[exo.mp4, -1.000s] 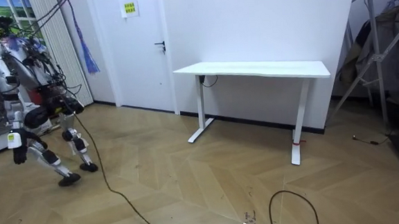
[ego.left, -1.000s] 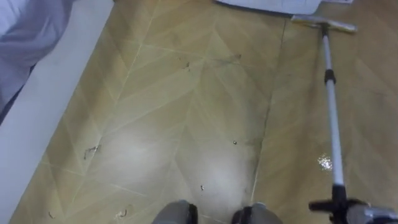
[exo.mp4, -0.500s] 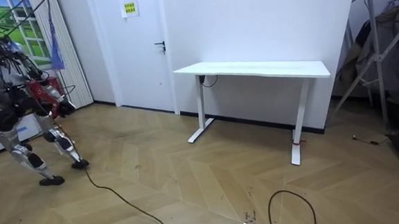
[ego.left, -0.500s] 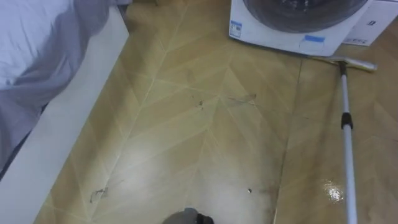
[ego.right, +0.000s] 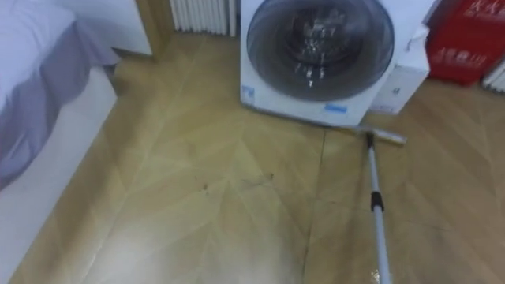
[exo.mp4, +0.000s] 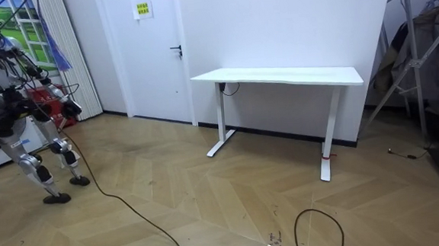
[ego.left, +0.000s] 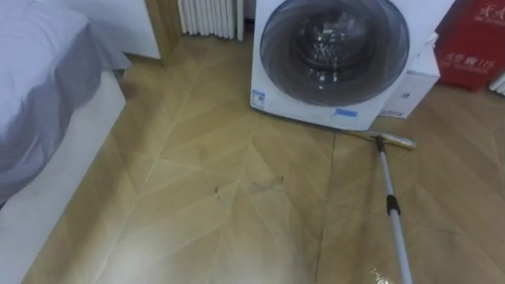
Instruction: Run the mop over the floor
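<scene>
Stands before the front-loading washing machine (ego.left: 331,63), looking down at the wood floor (ego.left: 181,229) in front of it. Apparently reaches the flat mop (ego.left: 391,207) out towards the machine's right front corner, with the mop head (ego.left: 381,140) flat on the boards just short of the base, probably to clean right up to the appliance. Cannot tell the grip of the hands (pole running off the lower edge, well back from the machine). Leaves dark scuffs (ego.left: 265,184) in front of the machine, left of the pole, seemingly not yet wiped. Has a bed (ego.left: 39,102) well to the machine's left and a red box (ego.left: 473,43) to its right.
</scene>
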Motion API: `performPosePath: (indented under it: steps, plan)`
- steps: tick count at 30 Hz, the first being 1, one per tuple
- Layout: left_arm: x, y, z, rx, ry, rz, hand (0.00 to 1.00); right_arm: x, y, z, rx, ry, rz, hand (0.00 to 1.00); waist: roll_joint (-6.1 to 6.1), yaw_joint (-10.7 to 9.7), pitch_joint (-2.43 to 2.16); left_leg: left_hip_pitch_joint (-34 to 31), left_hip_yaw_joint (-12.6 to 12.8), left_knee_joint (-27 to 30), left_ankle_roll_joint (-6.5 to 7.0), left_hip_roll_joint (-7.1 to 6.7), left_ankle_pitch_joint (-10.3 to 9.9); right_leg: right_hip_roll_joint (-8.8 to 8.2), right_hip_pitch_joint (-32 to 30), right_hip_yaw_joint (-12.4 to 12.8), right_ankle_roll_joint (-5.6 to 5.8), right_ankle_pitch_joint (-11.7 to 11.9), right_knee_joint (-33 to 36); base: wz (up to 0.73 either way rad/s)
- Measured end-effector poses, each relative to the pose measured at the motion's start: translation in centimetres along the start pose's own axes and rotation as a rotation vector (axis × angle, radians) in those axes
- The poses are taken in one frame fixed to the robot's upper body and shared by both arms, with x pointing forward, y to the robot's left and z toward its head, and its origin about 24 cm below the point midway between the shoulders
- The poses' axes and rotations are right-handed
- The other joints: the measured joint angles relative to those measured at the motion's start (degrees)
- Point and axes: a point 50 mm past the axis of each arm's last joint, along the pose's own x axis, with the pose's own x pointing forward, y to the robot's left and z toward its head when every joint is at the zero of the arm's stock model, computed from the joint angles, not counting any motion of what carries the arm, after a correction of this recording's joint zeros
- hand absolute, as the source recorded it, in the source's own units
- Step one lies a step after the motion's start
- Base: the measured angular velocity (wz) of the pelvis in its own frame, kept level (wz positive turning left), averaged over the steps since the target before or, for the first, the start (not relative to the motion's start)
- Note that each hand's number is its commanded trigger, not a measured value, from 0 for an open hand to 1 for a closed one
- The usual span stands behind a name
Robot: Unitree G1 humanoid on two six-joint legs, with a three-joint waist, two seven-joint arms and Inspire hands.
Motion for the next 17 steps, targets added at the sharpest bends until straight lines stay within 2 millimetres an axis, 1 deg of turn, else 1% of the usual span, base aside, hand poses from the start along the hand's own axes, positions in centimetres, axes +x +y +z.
performPosePath:
  steps: [2,4,6,10,11,12,17]
  plan:
    - [0.0,-0.1,-0.4,-0.013,0.016,-0.002,0.0,0.0,0.0,-0.1,-0.02,0.004,-0.001,1.0,0.13,-0.18,0.08,1.5,-0.4,-0.24,0.0,-0.07,0.0,0.08,1.5,0.14,-0.05,0.03,-0.79,-0.14]
    - [0.0,0.0,-0.8,0.01,0.031,0.004,0.0,0.0,0.0,-0.3,-0.04,0.009,-0.004,1.0,0.25,-0.41,0.08,2.79,-0.64,-0.67,-0.01,-0.01,-0.01,0.21,2.82,0.08,-0.06,0.03,-0.78,-0.11]
    - [0.0,0.2,-1.0,0.061,0.04,0.019,0.0,0.0,0.0,-0.2,-0.048,0.015,-0.004,1.0,0.31,-1.44,0.09,3.42,-1.23,-0.68,-0.22,0.03,-0.13,0.35,3.5,0.05,-0.07,0.02,-0.76,0.05]
    - [0.0,0.3,-1.5,0.098,0.061,0.028,0.0,-0.1,0.1,0.1,-0.064,0.017,0.007,1.0,0.34,-1.42,0.08,4.97,-1.49,-1.76,-0.54,0.15,-0.35,0.55,4.41,0.14,-0.22,0.1,-0.44,-0.01]
    - [-0.1,0.4,-1.7,0.12,0.068,0.033,0.0,-0.1,0.1,0.1,-0.074,0.021,0.011,1.0,0.08,-1.43,0.01,5.31,-1.49,-1.62,-0.59,0.18,-0.4,0.57,4.8,0.12,-0.25,0.12,-0.42,0.0]
    - [-0.1,0.4,-1.8,0.134,0.07,0.034,0.0,-0.1,0.2,0.1,-0.079,0.023,0.011,1.0,0.09,-1.42,-0.06,5.4,-1.48,-1.52,-0.6,0.19,-0.41,0.56,4.82,0.13,-0.27,0.13,-0.42,0.0]
    - [-0.2,0.7,-3.4,0.217,0.127,0.03,0.0,-0.1,0.3,0.0,-0.07,0.03,0.031,1.0,0.15,-1.42,-0.19,7.44,-1.42,-1.6,-0.75,0.23,-0.32,0.56,6.7,0.05,-0.53,0.06,-0.56,0.0]
